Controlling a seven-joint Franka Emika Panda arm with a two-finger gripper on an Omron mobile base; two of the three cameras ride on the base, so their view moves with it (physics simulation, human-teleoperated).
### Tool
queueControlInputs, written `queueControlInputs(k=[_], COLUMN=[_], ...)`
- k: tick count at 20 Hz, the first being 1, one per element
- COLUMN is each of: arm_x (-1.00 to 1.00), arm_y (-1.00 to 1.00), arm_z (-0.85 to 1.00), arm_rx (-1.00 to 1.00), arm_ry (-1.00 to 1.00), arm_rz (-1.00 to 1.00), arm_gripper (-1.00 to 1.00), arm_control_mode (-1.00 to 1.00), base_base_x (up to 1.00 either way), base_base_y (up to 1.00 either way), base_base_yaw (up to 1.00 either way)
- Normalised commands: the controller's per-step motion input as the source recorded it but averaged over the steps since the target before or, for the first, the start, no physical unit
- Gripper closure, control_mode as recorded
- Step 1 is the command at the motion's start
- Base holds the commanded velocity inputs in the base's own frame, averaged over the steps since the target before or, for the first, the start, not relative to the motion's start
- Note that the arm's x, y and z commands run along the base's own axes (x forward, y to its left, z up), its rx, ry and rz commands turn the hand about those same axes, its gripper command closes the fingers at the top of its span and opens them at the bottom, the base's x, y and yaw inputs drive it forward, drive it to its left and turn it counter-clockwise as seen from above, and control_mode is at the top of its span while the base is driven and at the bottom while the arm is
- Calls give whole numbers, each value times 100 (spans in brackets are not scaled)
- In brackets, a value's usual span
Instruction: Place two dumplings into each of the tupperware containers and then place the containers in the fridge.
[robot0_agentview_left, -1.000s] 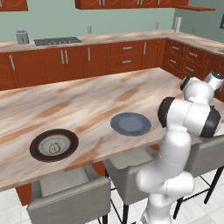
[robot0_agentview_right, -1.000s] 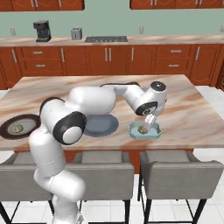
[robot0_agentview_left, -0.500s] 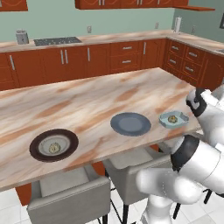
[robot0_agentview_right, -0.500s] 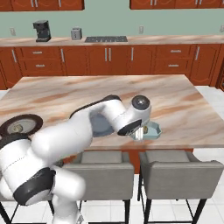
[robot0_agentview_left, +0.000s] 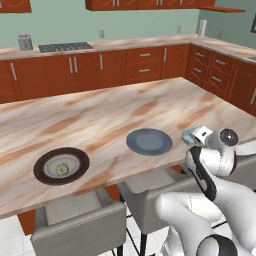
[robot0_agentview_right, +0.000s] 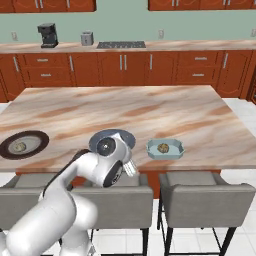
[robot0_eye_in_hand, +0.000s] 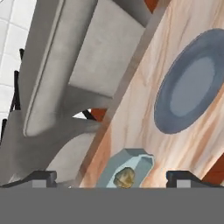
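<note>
Left base view: the island counter runs across the frame. A dark-rimmed plate sits near its front left edge with one dumpling on it. A grey-blue plate lies bare to the right of it. Just right of that, a tub sits near the counter's front edge, partly hidden behind the arm's white wrist. A grey stool stands below the counter.

Right base view: the tub sits near the front edge of the counter, right of the grey-blue plate, and holds one dumpling. The dark-rimmed plate is far to the left, with a dumpling on it. The arm's wrist hangs at the counter's front edge, in front of the grey-blue plate and left of the tub. Stools stand below.

Hand view: the gripper has its two tips wide apart with nothing between them. The tub with its dumpling lies past the tips, apart from both. The grey-blue plate is further off on the counter, and a stool stands beyond the counter's edge.
</note>
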Motion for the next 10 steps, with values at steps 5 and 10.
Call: queueControlInputs(k=[5,10], arm_x=[33,8], arm_y=[100,96], arm_z=[37,100], arm_rx=[-9,-13], arm_ry=[5,18], arm_rz=[37,58], arm_gripper=[-100,-100], arm_control_mode=[-100,-100], base_base_x=[0,0], base_base_y=[0,0], base_base_yaw=[0,0])
